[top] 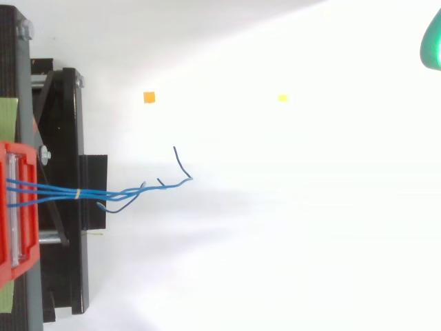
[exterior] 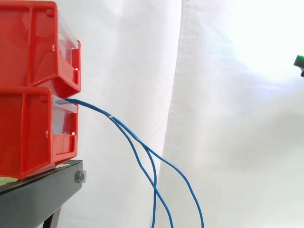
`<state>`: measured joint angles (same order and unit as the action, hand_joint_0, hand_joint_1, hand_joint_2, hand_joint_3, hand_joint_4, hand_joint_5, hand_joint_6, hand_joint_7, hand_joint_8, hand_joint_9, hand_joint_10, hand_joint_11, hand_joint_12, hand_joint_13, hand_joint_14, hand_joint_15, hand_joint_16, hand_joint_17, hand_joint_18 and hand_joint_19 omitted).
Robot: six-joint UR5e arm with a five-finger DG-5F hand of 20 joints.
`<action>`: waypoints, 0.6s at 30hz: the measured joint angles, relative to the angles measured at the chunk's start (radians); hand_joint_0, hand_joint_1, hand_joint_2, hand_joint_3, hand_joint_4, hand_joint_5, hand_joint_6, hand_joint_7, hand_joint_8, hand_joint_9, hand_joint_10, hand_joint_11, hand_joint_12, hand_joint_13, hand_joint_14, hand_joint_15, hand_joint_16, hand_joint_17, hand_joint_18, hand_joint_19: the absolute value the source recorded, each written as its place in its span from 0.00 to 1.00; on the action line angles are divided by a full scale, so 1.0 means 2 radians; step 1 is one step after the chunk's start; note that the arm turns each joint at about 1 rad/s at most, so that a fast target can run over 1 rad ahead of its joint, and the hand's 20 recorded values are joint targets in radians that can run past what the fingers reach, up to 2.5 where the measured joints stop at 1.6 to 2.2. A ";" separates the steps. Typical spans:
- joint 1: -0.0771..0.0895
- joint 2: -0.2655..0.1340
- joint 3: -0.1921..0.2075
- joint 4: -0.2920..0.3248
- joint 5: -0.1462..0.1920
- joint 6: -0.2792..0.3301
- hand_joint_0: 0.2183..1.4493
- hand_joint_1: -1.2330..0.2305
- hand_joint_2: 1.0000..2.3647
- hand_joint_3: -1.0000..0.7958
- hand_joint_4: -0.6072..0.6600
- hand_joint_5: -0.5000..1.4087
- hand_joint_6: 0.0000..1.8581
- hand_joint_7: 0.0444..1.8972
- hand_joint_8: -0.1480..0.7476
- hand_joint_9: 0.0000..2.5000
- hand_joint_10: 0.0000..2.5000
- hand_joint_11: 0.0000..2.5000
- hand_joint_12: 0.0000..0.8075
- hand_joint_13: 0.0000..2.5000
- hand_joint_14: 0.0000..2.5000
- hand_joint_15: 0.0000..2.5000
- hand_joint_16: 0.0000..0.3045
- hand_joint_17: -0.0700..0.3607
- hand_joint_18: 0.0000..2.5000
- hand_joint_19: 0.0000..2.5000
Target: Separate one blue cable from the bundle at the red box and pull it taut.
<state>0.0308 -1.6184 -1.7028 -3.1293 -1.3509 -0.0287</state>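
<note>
Your hand point(exterior: 299, 61) sat at the right edge, well apart from the blue cables point(exterior: 102, 112) trailing out of the red box point(exterior: 28, 133); you couldn't judge its grasp.

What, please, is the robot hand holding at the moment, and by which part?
Nothing visible: the robot hand is far from the blue cables, which hang loose.

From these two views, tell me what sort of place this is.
Probably a staged robot test rig: stacked red plastic bins on a black stand, a plain white curtain behind, and a bundle of thin blue cables hanging from the lower bin.
</note>
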 measured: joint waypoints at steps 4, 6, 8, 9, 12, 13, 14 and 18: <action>0.000 0.000 0.000 0.000 0.000 0.000 0.25 0.48 0.00 0.28 0.63 0.15 0.27 0.43 0.50 0.22 0.00 0.15 0.48 0.21 0.00 0.13 0.19 0.46 0.23 0.29; 0.000 0.000 0.000 0.000 0.000 0.000 0.25 0.48 0.00 0.28 0.63 0.16 0.27 0.43 0.50 0.22 0.00 0.15 0.48 0.21 0.01 0.13 0.19 0.46 0.23 0.28; 0.000 0.000 0.000 0.000 0.000 0.000 0.25 0.48 0.00 0.28 0.63 0.16 0.27 0.43 0.50 0.22 0.00 0.15 0.48 0.21 0.01 0.13 0.19 0.46 0.23 0.28; 0.000 0.000 0.000 0.000 0.000 0.000 0.25 0.48 0.00 0.28 0.63 0.16 0.27 0.43 0.50 0.22 0.01 0.15 0.49 0.21 0.01 0.14 0.19 0.46 0.23 0.29; 0.000 0.000 0.000 0.000 0.000 0.000 0.25 0.48 0.00 0.28 0.64 0.16 0.27 0.43 0.50 0.22 0.01 0.15 0.49 0.21 0.01 0.13 0.19 0.46 0.23 0.28; 0.000 0.000 0.000 0.000 0.000 0.000 0.25 0.48 0.00 0.28 0.64 0.16 0.27 0.43 0.50 0.23 0.00 0.15 0.49 0.21 0.01 0.14 0.19 0.46 0.23 0.28; 0.000 0.000 0.000 0.000 0.000 0.000 0.25 0.48 0.00 0.28 0.64 0.16 0.27 0.43 0.51 0.23 0.01 0.15 0.49 0.21 0.01 0.13 0.19 0.46 0.23 0.28; 0.000 0.000 0.000 0.000 0.000 0.000 0.25 0.48 0.00 0.28 0.64 0.16 0.27 0.43 0.51 0.23 0.01 0.15 0.49 0.21 0.01 0.13 0.18 0.46 0.23 0.28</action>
<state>0.0307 -1.6184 -1.7027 -3.1293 -1.3516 -0.0292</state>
